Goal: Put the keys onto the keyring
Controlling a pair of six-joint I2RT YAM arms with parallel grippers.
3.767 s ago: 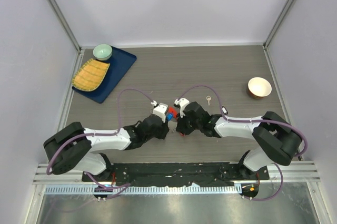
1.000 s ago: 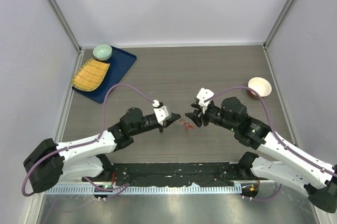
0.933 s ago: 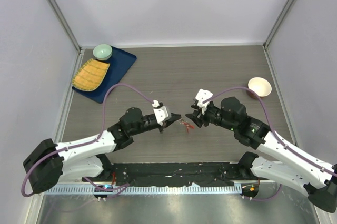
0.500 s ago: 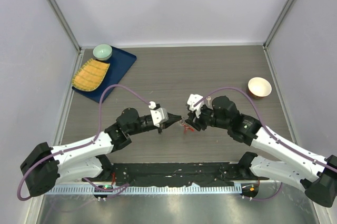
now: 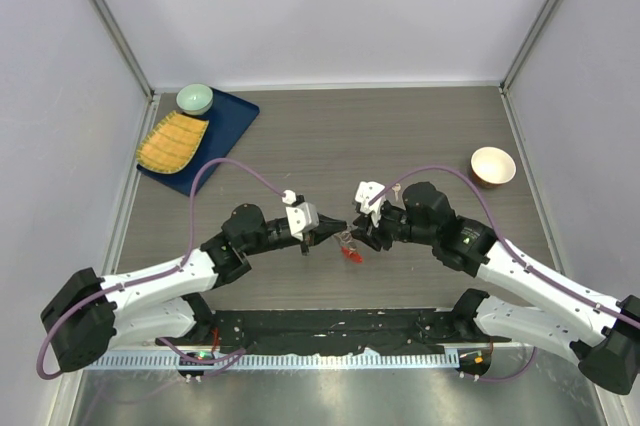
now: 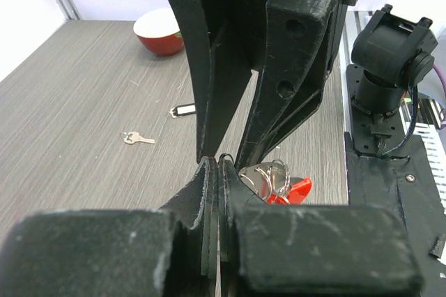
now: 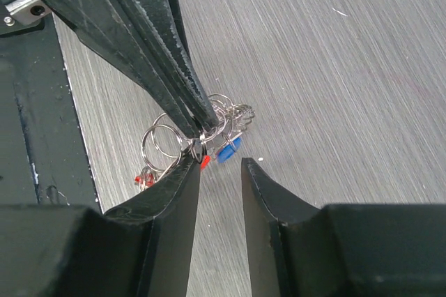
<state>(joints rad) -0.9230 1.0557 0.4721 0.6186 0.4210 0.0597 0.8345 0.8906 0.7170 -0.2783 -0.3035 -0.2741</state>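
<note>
- Grey wood-grain table [image 5: 420, 126].
- Pale walls [image 5: 330, 6] rise behind the table and at both sides.
- Metal posts [image 5: 110, 21] stand at the table's far corners.

- The left arm [image 5: 170, 274] was unfolded from its tucked pose of a few seconds before, and the left gripper [image 5: 337, 228] was shifted slightly to the right.
- The right arm [image 5: 520, 271] was likewise stretched out from its folded pose.
- Over the last second, the right gripper [image 5: 360, 236] was brought leftward until its tips stood just beside those of the left gripper.
- The keyring [image 5: 347, 249] was displaced toward the near edge of the table; its red tag [image 5: 351, 256] was seen lower in the top view than a second before.
</note>
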